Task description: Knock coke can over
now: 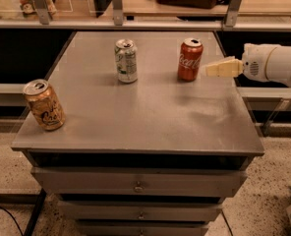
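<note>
The coke can point(189, 59), red with white script and a silver top, stands upright at the back right of the grey cabinet top point(135, 107). My gripper point(209, 70) comes in from the right edge, its cream fingers pointing left at the can's mid-height. The tip is a short gap to the right of the can, not touching it. The white arm housing point(271, 63) is behind it at the right.
A white-and-green can point(126, 60) stands upright left of the coke can. An orange-tan can point(43, 104) stands at the front left edge. The cabinet has drawers point(135, 183) below. A shelf rail point(145, 23) runs behind.
</note>
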Motion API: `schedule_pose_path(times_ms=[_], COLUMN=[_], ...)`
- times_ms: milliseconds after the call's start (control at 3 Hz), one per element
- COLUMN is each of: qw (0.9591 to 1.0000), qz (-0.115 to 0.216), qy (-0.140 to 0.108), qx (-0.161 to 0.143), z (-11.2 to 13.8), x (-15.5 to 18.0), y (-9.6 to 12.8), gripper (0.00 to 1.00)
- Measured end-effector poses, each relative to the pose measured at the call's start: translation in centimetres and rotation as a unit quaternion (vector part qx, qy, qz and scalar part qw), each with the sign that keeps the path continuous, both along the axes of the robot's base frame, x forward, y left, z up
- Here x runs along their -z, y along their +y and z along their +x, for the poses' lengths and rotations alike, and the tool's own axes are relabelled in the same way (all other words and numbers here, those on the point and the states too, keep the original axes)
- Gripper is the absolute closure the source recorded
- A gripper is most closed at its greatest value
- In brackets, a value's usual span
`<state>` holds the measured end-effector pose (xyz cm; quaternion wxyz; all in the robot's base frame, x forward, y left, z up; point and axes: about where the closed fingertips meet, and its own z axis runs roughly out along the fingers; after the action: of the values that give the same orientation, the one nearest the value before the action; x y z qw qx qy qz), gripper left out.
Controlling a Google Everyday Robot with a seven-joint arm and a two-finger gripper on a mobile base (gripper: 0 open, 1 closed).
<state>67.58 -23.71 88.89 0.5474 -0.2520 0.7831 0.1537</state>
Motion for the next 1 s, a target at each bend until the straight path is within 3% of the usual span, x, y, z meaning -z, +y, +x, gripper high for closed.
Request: schedule_pose_path(times_ms=[333,1000], qw=[0.9993,0.9973], qz=[0.017,0.008], qy=[-0.029,-0.053], qx=[-0.018,-0.050], z=[0.3,2.1], x=[-0.4,0.1], y=[0.9,3.4], gripper=[0.00,0.00])
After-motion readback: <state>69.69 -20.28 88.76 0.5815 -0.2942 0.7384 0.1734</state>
